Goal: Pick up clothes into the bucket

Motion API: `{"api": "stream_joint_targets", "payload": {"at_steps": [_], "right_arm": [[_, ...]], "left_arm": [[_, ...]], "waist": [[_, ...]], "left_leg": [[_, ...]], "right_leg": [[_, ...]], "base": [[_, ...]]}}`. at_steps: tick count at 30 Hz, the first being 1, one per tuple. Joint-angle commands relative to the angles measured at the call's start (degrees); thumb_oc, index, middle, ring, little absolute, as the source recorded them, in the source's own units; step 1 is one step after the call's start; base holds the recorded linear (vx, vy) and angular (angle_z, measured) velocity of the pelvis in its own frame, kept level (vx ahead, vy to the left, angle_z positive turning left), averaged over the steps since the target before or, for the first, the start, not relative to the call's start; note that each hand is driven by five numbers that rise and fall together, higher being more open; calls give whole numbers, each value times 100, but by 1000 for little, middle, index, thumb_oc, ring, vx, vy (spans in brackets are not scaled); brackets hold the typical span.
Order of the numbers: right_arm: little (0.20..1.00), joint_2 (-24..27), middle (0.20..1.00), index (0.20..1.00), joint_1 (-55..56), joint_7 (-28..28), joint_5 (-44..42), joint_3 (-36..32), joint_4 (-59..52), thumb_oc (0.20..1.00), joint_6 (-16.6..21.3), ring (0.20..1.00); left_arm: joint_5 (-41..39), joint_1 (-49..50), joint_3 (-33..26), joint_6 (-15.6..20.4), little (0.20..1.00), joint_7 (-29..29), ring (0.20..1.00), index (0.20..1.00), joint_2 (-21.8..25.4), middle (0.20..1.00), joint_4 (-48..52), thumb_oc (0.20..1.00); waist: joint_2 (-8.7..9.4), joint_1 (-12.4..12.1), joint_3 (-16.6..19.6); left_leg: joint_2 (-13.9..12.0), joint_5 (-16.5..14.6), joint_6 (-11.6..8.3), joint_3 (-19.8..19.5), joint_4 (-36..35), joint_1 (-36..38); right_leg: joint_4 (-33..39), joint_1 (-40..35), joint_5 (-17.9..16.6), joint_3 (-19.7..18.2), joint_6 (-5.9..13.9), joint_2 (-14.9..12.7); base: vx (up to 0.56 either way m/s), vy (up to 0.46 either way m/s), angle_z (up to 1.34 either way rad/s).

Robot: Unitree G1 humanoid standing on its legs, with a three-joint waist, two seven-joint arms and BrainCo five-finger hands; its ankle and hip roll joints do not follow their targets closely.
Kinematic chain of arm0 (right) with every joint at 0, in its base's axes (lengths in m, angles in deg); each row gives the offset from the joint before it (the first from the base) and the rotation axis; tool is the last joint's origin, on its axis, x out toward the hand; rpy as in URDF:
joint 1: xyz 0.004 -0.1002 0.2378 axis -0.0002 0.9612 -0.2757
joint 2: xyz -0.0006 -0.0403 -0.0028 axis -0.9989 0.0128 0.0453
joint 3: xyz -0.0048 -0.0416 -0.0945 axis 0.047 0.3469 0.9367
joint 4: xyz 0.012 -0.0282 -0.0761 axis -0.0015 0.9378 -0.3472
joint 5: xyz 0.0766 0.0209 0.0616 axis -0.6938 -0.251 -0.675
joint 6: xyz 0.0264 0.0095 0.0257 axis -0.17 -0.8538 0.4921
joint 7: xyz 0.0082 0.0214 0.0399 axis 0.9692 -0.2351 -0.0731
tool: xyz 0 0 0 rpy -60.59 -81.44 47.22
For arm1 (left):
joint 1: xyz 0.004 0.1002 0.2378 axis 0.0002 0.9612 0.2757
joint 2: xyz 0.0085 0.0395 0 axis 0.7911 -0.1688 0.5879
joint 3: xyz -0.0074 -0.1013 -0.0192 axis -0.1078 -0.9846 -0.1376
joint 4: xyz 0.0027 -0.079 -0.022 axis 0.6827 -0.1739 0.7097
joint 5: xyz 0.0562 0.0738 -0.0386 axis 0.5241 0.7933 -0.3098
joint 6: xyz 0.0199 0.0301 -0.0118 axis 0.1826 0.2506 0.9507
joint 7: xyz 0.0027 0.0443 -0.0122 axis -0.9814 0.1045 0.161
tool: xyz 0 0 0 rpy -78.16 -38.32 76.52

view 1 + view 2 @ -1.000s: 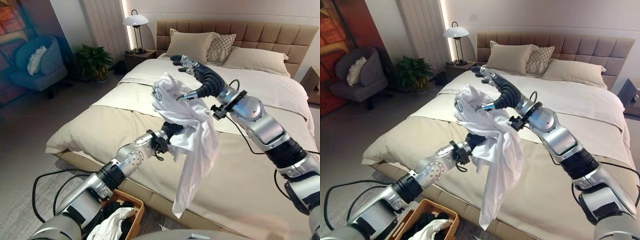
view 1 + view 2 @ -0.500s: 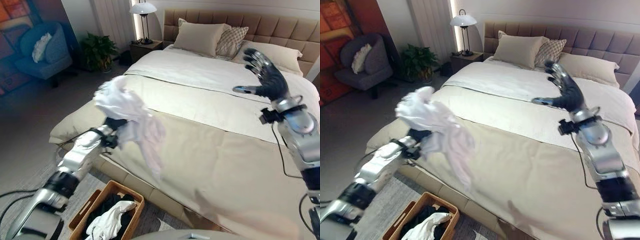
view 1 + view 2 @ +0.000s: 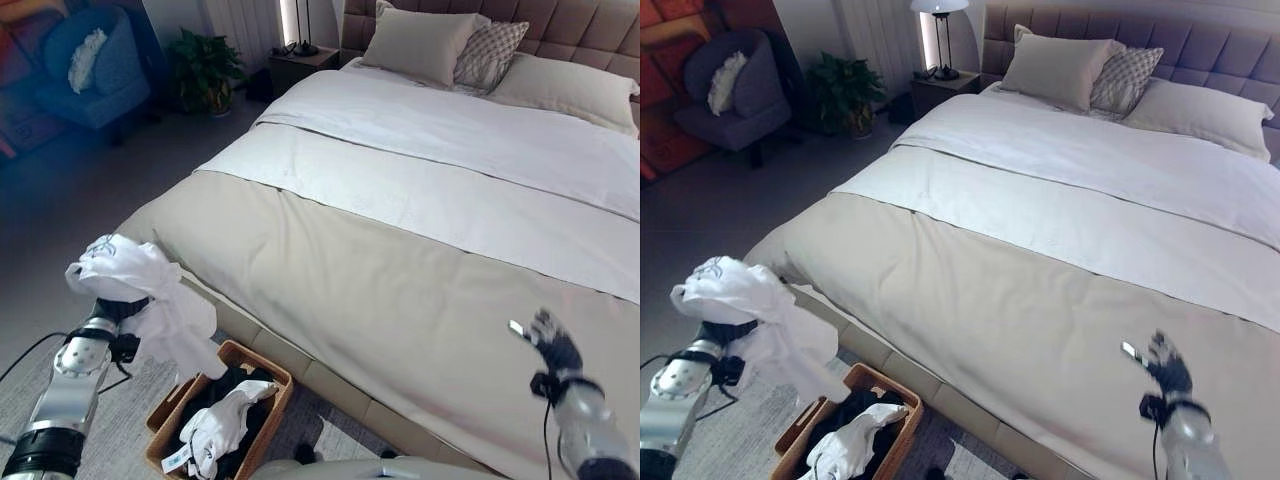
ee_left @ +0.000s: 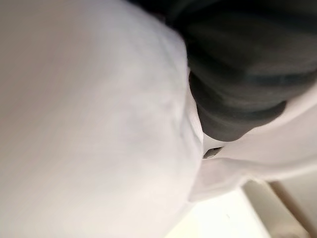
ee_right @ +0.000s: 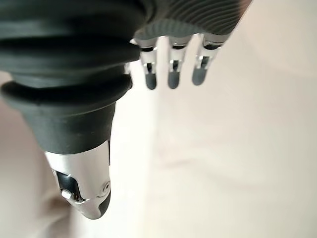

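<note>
Left hand [image 3: 118,308] buried in bunched white garment [image 3: 140,295], fingers hidden — grip can't be told — cloth hanging just above wicker basket [image 3: 262,372] beside bed [image 3: 420,290]. Right hand [image 3: 552,348] released — fingers straight over bedcover, near right.

The wicker basket [image 3: 262,372] stands on the floor [image 3: 700,200] tight against the side of the bed [image 3: 420,300], so it can be reached from above or from the floor side. It already holds dark and white clothes [image 3: 222,418] heaped up to its rim. The white garment [image 3: 150,295] hangs just above and beside its far corner. Over the bed, the wide cover around the right hand [image 3: 553,348] lies bare.
</note>
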State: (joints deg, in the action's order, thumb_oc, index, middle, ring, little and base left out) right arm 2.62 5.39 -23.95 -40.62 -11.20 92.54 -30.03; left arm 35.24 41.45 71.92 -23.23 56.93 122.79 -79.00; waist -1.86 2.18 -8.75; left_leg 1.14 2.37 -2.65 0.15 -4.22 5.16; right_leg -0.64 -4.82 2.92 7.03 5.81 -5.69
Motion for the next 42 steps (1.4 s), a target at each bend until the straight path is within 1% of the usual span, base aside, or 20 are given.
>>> {"api": "stream_joint_targets", "payload": {"at_steps": [1,4,6,7,11,14,15,19,20,21,22,23,24,25,26,29,31,32,39,42], "right_arm": [[1000,110,1000,1000,-276,140,666,504,132,1000,193,1000],[1000,54,1000,1000,-320,196,1057,788,670,1000,152,1000],[1000,62,1000,1000,-325,243,1112,809,721,1000,175,1000],[1000,36,1000,1000,-372,407,1268,907,1011,1000,182,1000],[1000,111,1000,1000,-416,515,1444,1093,826,1000,266,1000],[1000,217,1000,1000,-538,783,1397,1285,728,1000,443,1000],[1000,217,1000,1000,-541,783,1397,1284,731,1000,445,1000],[1000,334,1000,1000,-851,1127,1239,1419,613,1000,620,1000],[1000,350,1000,1000,-862,1174,1189,1427,573,1000,641,1000],[1000,351,1000,1000,-910,1246,1147,1445,539,1000,691,1000],[1000,362,1000,1000,-954,1300,1073,1455,527,1000,735,1000],[1000,361,1000,1000,-955,1300,1073,1454,528,1000,735,1000],[1000,351,1000,1000,-1015,1380,911,1472,488,1000,793,1000],[1000,350,1000,1000,-1016,1380,911,1471,488,1000,793,1000],[1000,341,1000,1000,-1017,1485,833,1516,462,1000,848,1000],[1000,291,1000,1000,-1091,1546,730,1614,466,1000,894,1000],[1000,293,1000,1000,-1108,1545,689,1649,466,1000,896,1000],[1000,291,1000,1000,-1143,1580,627,1700,483,1000,918,1000],[1000,217,1000,1000,-1202,1586,468,1928,436,1000,940,1000],[1000,197,1000,1000,-1232,1583,387,2021,345,1000,970,1000]], "left_arm": [[-56,-242,-505,508,200,584,200,200,-86,200,199,200],[-360,-235,-488,599,200,805,200,200,-405,200,23,200],[-409,-248,-458,616,200,870,200,200,-432,200,-71,200],[-558,-363,-364,676,200,1058,200,200,-522,200,-321,200],[-623,-506,-253,785,200,1357,200,200,-555,200,-506,200],[-505,-702,-31,866,200,1868,200,200,-492,200,-547,200],[-506,-709,-28,869,200,1869,200,200,-491,200,-553,200],[-475,-1330,346,883,200,2281,200,200,-277,200,-729,200],[-455,-1412,417,860,200,2325,200,200,-204,200,-714,200],[-441,-1629,498,850,200,2394,200,200,-99,200,-801,200],[-422,-1766,579,841,200,2466,200,200,7,200,-812,200],[-423,-1769,579,841,200,2466,200,200,7,200,-813,200],[-378,-1981,684,816,200,2549,200,200,219,200,-833,200],[-378,-1984,685,816,200,2549,200,200,219,200,-835,200],[-352,-2123,775,773,200,2622,200,200,428,200,-763,200],[-435,-2405,895,757,200,2661,200,200,654,200,-868,200],[-503,-2508,937,761,200,2654,200,200,705,200,-887,200],[-524,-2606,1010,732,200,2684,200,200,870,200,-849,200],[-479,-2939,1232,561,200,2692,200,200,1118,200,-947,200],[-519,-2980,1230,509,200,2748,200,200,1070,200,-1051,200]], "waist": [[178,51,-221],[172,87,-596],[171,104,-667],[198,135,-913],[277,183,-1173],[375,190,-1510],[375,188,-1500],[468,238,-1935],[478,250,-2006],[493,271,-2093],[505,293,-2101],[505,292,-2101],[547,321,-2104],[547,320,-2104],[572,347,-2104],[630,369,-2104],[648,370,-2104],[675,374,-2104],[806,370,-2104],[885,365,-2104]], "left_leg": [[124,-678,94,-183,1033,-570],[197,-755,145,-211,1429,-1002],[220,-740,162,-207,1527,-1157],[264,-822,197,-223,1862,-1490],[244,-877,220,-186,2341,-2095],[200,-940,245,-216,2844,-2862],[201,-943,246,-214,2854,-2880],[229,-951,246,-281,3382,-3839],[227,-1139,225,-324,3524,-3923],[228,-1166,220,-329,3674,-4127],[246,-1179,219,-342,3807,-4392],[246,-1180,219,-342,3810,-4395],[244,-1217,212,-363,4052,-4821],[244,-1218,212,-362,4055,-4824],[235,-1243,197,-386,4240,-5230],[214,-1298,194,-403,4534,-5774],[203,-1307,191,-406,4599,-5925],[193,-1325,187,-453,4724,-6212],[187,-1353,188,-576,4969,-6919],[181,-1349,193,-605,5015,-7086]], "right_leg": [[-1044,908,-8,95,129,-336],[-1434,1334,65,-11,91,-391],[-1512,1468,50,-44,75,-402],[-1754,1744,101,-138,34,-437],[-2017,2256,88,-249,-13,-491],[-2492,3010,181,-328,-59,-472],[-2503,3030,184,-330,-59,-473],[-2943,3852,220,-317,-77,-536],[-3096,3931,395,-345,-50,-525],[-3205,4113,410,-340,-56,-546],[-3319,4363,423,-342,-61,-548],[-3322,4367,424,-343,-61,-548],[-3514,4768,448,-349,-78,-541],[-3517,4771,449,-351,-78,-541],[-3702,5152,482,-365,-89,-537],[-3945,5675,522,-366,-97,-535],[-4000,5811,538,-351,-99,-543],[-4110,6073,556,-319,-94,-554],[-4265,6713,585,-256,-99,-548],[-4306,6862,589,-211,-106,-546]], "base": [[-185,63,4],[-138,55,1],[-94,44,2],[-128,24,1],[-104,16,-1],[-139,7,-9],[-153,-6,-7],[-128,-5,8],[-35,0,12],[-22,8,11],[-75,20,8],[-78,22,8],[-48,16,3],[-81,7,3],[-42,-7,2],[-34,-12,8],[-6,-10,3],[0,0,0],[5,-22,4],[16,-16,5]]}}
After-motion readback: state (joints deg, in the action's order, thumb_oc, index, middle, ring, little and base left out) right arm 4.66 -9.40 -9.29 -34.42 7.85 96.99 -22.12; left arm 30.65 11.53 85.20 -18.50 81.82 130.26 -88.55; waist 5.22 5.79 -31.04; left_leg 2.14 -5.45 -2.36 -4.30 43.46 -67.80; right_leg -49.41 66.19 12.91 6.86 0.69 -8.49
